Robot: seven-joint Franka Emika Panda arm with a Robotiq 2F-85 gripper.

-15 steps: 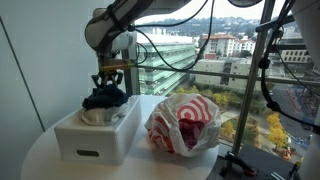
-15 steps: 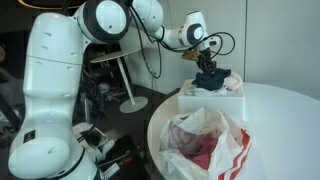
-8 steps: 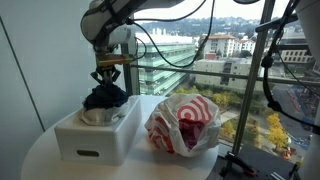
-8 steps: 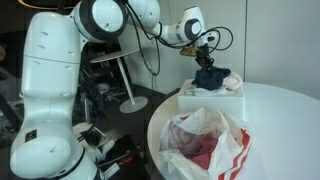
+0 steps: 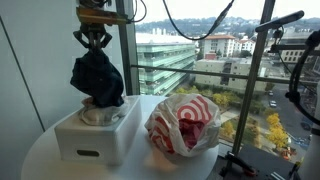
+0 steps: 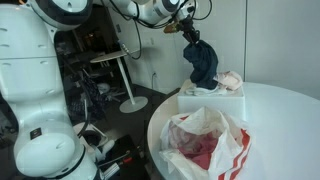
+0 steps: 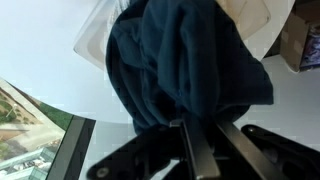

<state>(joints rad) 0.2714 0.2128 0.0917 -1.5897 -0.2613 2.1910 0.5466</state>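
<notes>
As it hangs over the white box (image 5: 70,138), the tool (image 5: 93,46) pinches dark cloth (image 5: 97,78) tightly.

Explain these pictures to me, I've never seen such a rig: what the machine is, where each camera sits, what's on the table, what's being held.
The white jointed machine is a robot arm that ends in a two-fingered gripper. Two pictures come from cameras standing off to the sides of the round white table. The third is taken from the arm's wrist, close up. On the table stand a white box with pale cloth on top and a red-and-white plastic bag. The gripper is shut on a dark blue garment, which hangs over the box.
</notes>
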